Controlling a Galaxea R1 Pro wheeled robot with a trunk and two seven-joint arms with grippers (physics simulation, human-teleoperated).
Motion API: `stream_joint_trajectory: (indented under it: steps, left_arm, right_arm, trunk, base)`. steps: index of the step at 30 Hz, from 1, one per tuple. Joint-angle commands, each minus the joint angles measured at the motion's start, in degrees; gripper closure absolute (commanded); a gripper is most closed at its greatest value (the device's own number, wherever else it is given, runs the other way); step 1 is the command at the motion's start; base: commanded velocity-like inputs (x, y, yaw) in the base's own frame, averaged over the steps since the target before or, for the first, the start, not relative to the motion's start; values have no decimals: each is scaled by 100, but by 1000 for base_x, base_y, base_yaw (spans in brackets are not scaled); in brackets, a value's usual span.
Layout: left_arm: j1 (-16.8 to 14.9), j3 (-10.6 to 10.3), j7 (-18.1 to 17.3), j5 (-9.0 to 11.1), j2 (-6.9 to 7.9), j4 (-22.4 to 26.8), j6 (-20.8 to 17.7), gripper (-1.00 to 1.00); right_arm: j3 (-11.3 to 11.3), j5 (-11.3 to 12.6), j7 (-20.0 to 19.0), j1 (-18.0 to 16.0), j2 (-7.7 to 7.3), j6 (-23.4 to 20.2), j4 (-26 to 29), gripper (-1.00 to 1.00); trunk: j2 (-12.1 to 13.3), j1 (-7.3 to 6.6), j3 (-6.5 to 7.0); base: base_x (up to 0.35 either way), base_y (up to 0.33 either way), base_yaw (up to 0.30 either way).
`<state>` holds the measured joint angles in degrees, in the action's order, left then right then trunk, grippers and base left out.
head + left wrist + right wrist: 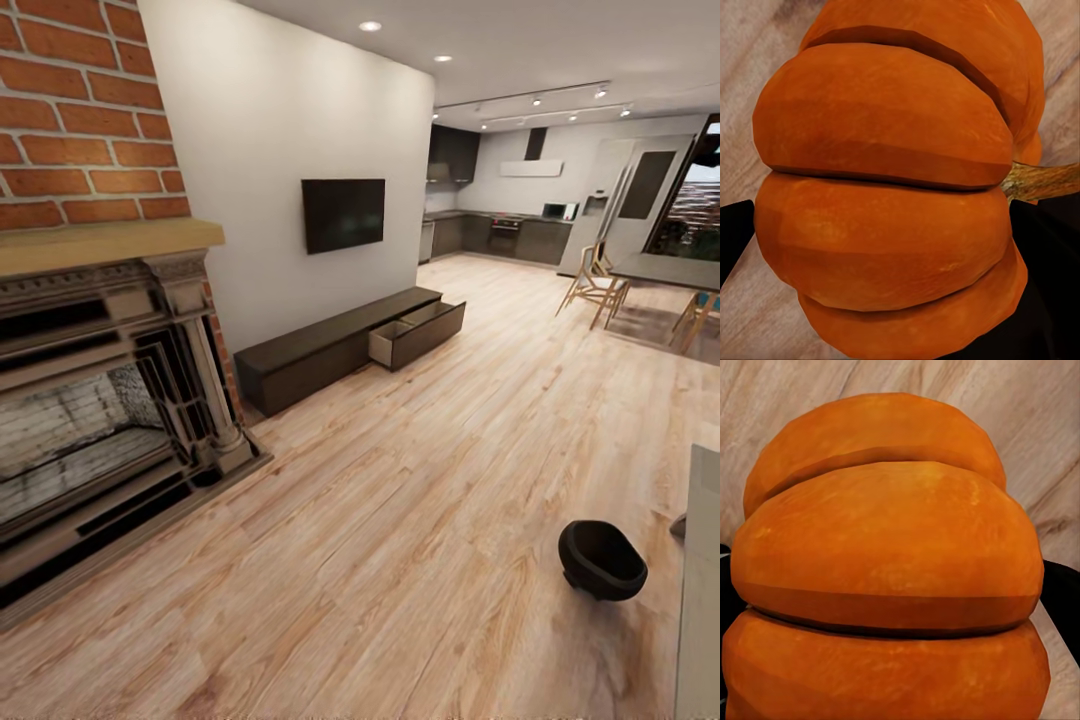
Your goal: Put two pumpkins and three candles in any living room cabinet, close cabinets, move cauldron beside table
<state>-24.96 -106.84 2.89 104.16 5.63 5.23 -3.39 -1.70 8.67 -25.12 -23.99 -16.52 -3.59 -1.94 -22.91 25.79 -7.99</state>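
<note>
Two pumpkins are in sight, one pumpkin (889, 195) in the left wrist view with its stem showing, another pumpkin (889, 577) in the right wrist view. The head view holds one cauldron (601, 559) on the floor, one long cabinet (330, 350) with one drawer (418, 333) pulled open, one television (343, 214) on the wall, and one fireplace (100, 420). By the far dining table stand at least two chairs (594, 286).
</note>
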Motion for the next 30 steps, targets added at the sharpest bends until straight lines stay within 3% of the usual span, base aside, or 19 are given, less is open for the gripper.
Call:
stream_joint_trajectory:
  steps: [1,21,30]
  left_arm:
    - [0,-3,10,-10,0,0,-4,100]
    - [0,-3,10,-13,12,-11,-4,100]
    - [0,-3,10,-18,34,-29,-12,100]
  right_arm:
    - [3,3,5,0,0,-1,0,100]
    - [3,3,5,0,0,2,0,100]
    - [5,7,-1,0,0,206,0,100]
  trunk:
    - [-1,0,-10]
    - [-1,0,-196]
    - [-1,0,-242]
  base:
    - [0,0,0]
    - [7,0,0]
    - [274,0,0]
